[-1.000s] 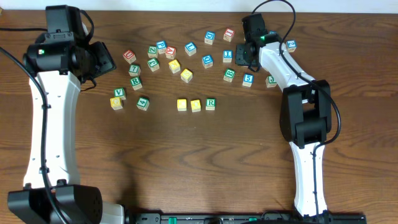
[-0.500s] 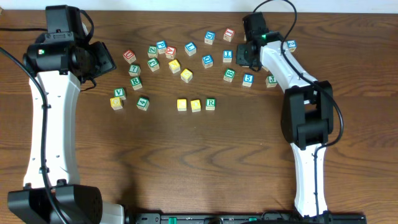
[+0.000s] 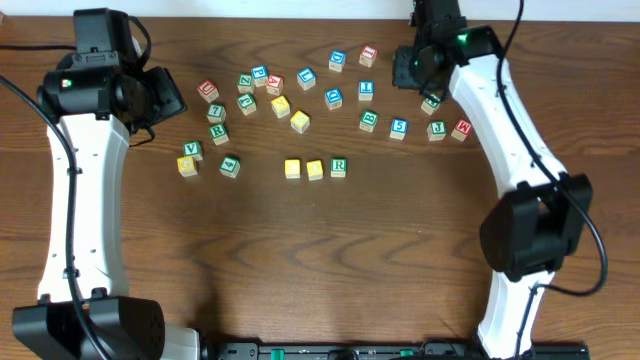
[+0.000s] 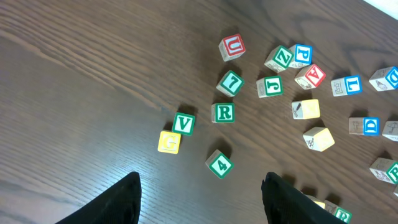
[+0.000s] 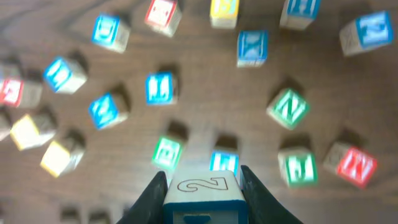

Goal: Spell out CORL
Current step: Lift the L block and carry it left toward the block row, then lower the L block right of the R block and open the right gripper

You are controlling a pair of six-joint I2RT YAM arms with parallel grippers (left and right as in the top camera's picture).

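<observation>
- Row in progress: first yellow-topped cube (image 3: 292, 168), second yellow-topped cube (image 3: 315, 169) and green R cube (image 3: 339, 167). They sit side by side near mid-table (image 3: 400, 250), close together, reading left to right. The two yellow tops show no letter from overhead, so C and O are taken on trust.
- Vacant place: bare wood at 3 o'clock of the green R cube, judged to be kept for the fourth letter.
- Right gripper (image 5: 202, 179): at 1 o'clock of the row, above the far scatter. Its jaws pinch the held cube (image 5: 202, 193) by two opposite sides, so the lower face is free for setting down.
- Held cube: it sits high over the blurred blocks below, so it is judged to be off the table. The face toward the wrist camera shows an outlined 2, with a blue-edged face beneath. No L can be read on it, so taking it for the last letter is a judgement.
- Loose blue L cube (image 4: 347, 85): lies in the spare pile at 12 o'clock of the row and is not gripped.
- Left gripper (image 4: 200, 193): jaws spread, holding nothing, over the pile at 10 o'clock of the row. It is judged to be parked clear of the right arm's route.
</observation>
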